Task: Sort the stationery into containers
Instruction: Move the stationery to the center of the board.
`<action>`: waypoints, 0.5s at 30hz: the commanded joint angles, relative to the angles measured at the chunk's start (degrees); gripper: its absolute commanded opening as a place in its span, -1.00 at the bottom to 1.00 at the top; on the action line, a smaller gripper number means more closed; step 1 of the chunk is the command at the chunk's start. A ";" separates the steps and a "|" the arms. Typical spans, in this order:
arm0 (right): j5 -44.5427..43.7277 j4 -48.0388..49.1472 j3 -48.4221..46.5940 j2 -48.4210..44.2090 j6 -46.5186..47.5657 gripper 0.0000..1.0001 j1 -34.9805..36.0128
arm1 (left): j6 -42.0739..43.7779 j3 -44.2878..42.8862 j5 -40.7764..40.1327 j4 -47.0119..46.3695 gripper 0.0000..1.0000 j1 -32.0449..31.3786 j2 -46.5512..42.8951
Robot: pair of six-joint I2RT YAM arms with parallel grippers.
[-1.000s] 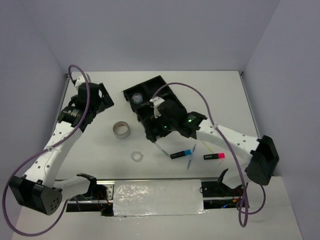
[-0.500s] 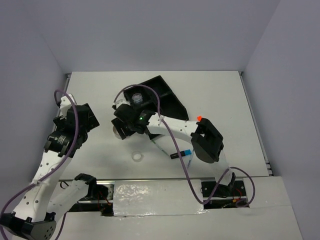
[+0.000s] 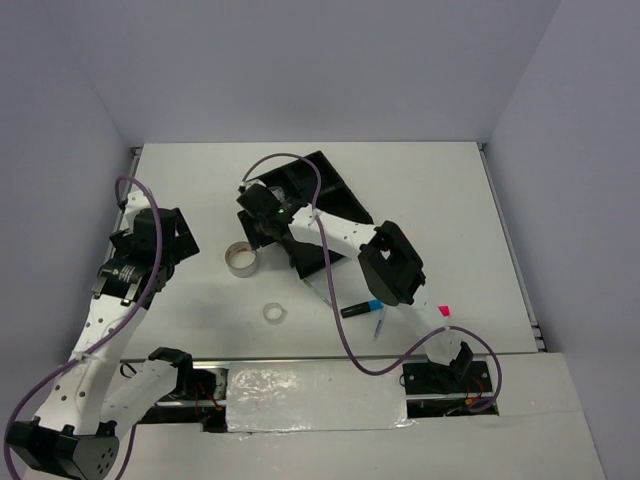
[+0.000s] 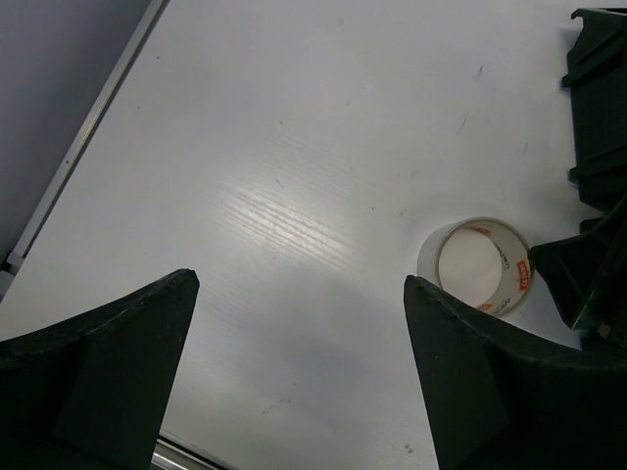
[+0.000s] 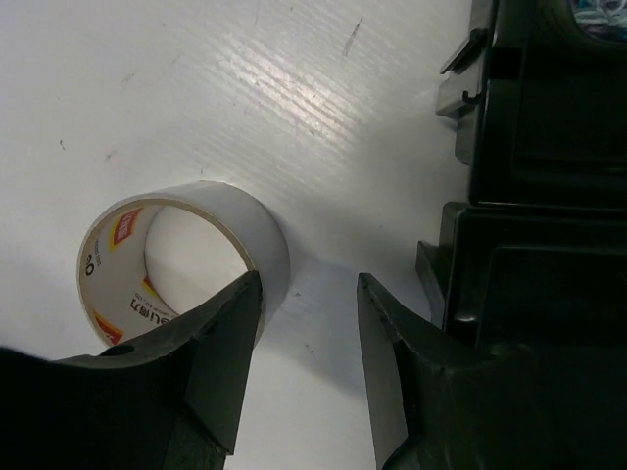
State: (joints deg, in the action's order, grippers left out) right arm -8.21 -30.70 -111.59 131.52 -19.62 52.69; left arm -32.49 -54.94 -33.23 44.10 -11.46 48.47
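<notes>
A beige-silver tape roll point(image 3: 241, 259) stands on end on the white table, left of the black tray point(image 3: 330, 185). My right gripper point(image 3: 258, 232) hangs low at the roll's tray side, partly open. In the right wrist view, one finger point(image 5: 220, 362) covers the rim of the roll point(image 5: 186, 257). The other finger point(image 5: 392, 362) is beside the tray point(image 5: 549, 147), with bare table between the two. My left gripper point(image 3: 172, 242) is wide open further left and holds nothing; the roll point(image 4: 428, 259) shows at its right. A clear tape roll point(image 3: 275, 313), a blue-capped marker point(image 3: 362, 308) and a thin pen point(image 3: 380, 324) lie nearer.
The right arm stretches across the tray's near side, hiding part of it. A pink marker cap point(image 3: 443, 311) shows beside that arm. Something glittery point(image 5: 600, 12) lies in one tray compartment. Grey walls close the table on three sides.
The right arm swung left from the tray's near side to the beige-silver roll, and its jaws narrowed. The left arm drew back toward the near left, still open.
</notes>
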 commanded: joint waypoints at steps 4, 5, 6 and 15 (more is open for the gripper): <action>4.95 0.90 -1.44 1.02 0.02 0.03 0.22 | 2.87 0.36 3.70 -4.02 0.99 1.79 -1.09; 5.13 1.25 -1.18 0.67 0.02 0.03 0.31 | 2.96 0.44 4.31 -4.11 0.99 2.23 -0.92; 4.96 1.34 -0.91 0.49 -0.16 0.03 0.22 | 3.13 0.36 4.67 -4.19 0.99 2.32 -0.83; 4.25 5.03 2.96 -4.08 -1.48 0.04 0.58 | 3.48 0.62 5.72 -4.54 0.99 2.85 -1.01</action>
State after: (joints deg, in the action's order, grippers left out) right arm -4.03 -28.03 -109.93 131.15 -20.56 52.53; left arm -30.11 -54.30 -28.34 41.82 -9.02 48.05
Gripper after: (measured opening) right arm 0.522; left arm 0.993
